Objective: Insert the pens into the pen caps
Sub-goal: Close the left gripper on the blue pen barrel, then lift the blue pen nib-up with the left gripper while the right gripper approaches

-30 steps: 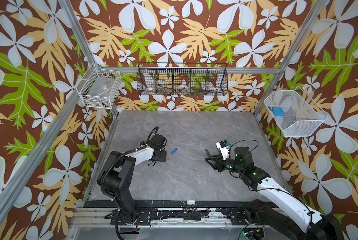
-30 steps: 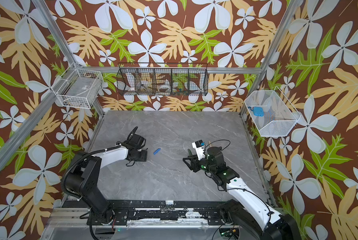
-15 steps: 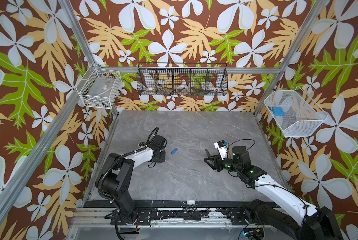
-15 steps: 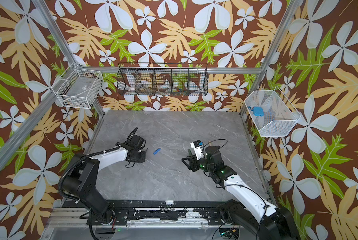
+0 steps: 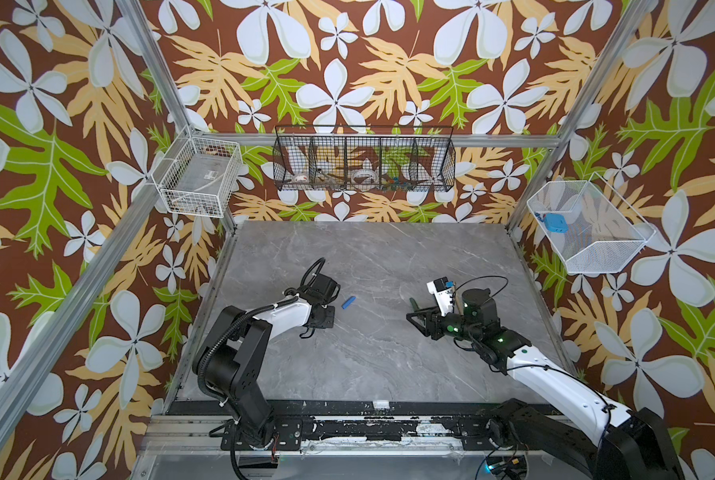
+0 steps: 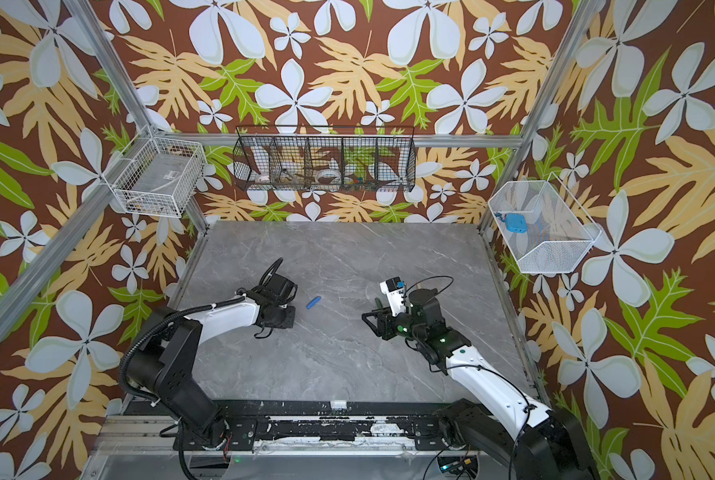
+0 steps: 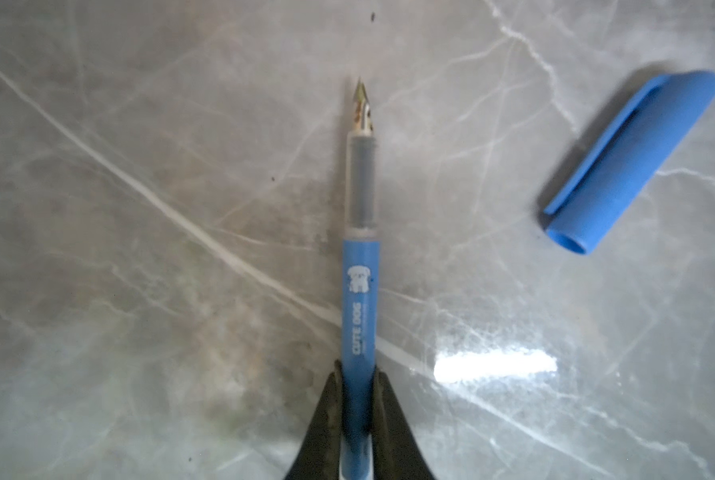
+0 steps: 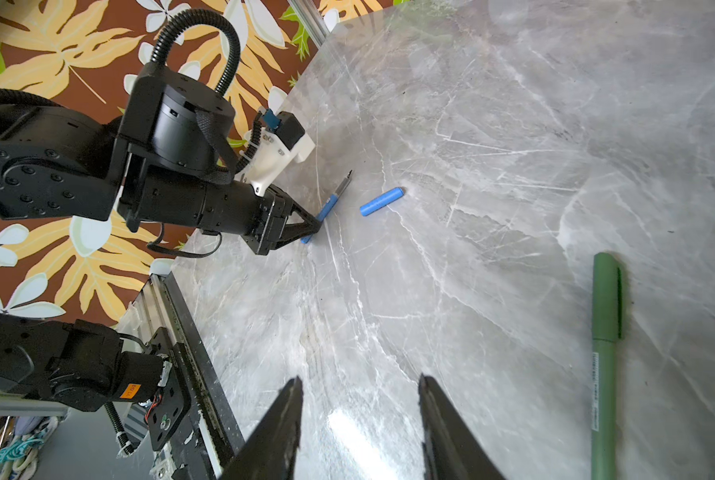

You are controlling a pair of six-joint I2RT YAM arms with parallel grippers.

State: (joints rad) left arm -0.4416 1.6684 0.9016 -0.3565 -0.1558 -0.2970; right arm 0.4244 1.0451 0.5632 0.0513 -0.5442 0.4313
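Note:
My left gripper (image 7: 358,374) is shut on the rear part of a blue pen (image 7: 360,291). The pen's bare nib points away from the jaws, low over the grey table (image 5: 372,365). A blue pen cap (image 7: 630,162) lies loose on the table just beside the nib and shows in both top views (image 5: 348,302) (image 6: 313,302). In the right wrist view the left gripper (image 8: 316,224) holds the blue pen (image 8: 331,201) next to the blue cap (image 8: 380,200). My right gripper (image 8: 360,386) is open and empty near a green pen (image 8: 605,353) with its green cap on.
A white wire basket (image 5: 198,178) hangs at the back left. A black wire basket (image 5: 364,164) hangs on the back wall. A white mesh basket (image 5: 588,232) at the right holds a blue object (image 5: 554,222). The metal frame rail (image 5: 347,419) runs along the table's front edge.
My left gripper has closed on the blue pen. The right arm has barely shifted, with its jaws still apart.

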